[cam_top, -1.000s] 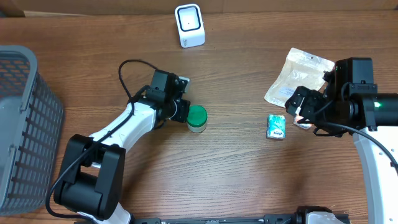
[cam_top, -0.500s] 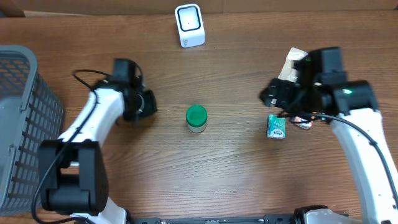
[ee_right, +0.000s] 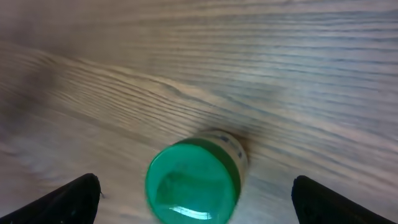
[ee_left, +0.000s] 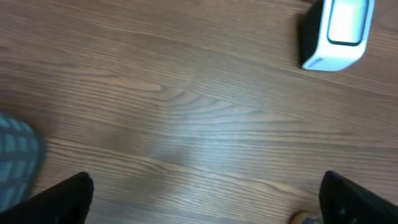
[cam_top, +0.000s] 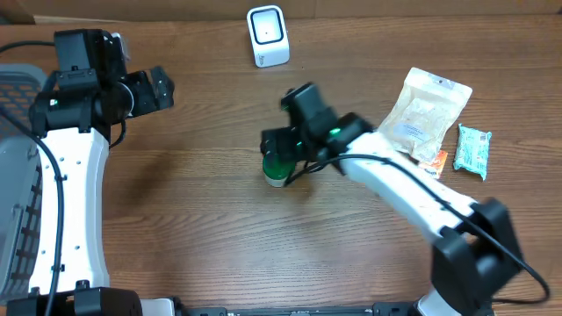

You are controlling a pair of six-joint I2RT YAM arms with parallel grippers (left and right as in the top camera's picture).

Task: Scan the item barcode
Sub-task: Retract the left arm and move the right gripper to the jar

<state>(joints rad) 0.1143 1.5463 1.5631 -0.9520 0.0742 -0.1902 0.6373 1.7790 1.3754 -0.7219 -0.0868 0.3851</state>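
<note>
**Right arm.** The right gripper (ee_right: pixel 202 200) has its jaws spread wide and holds nothing. Its fingertips (ee_right: pixel 74 198) sit at the two lower corners of the wrist view. The jar (ee_right: pixel 193 185) lies between them, a little toward the left-hand tip and touching neither. The wide spread probably serves to straddle the jar before closing on its sides. The jar stands upright on the table (cam_top: pixel 219 246) with its green lid (cam_top: pixel 277 163) facing up. The wrist camera therefore shows mostly lid and only a narrow strip of label (ee_right: pixel 235 148). No barcode can be seen in any view. It is probably on the side wall, so the jar would have to be lifted and turned to present it.

**Left arm.** The left gripper (ee_left: pixel 208 202) is also spread wide and empty, with only bare wood between its tips. It hangs near the far-left corner of the table, well apart from the jar. This placement keeps the centre of the table free for the right arm.

**Surroundings.** The scanner (cam_top: pixel 268 35) stands at the far edge of the table, beyond the jar and well apart from it. Its window faces the work area, so an item can be held in front of it. A pouch (cam_top: pixel 423 110), a small sachet (cam_top: pixel 433 161) and a green packet (cam_top: pixel 472 149) lie grouped to the right, away from both grippers. A basket (cam_top: pixel 13 219) sits at the left edge.
</note>
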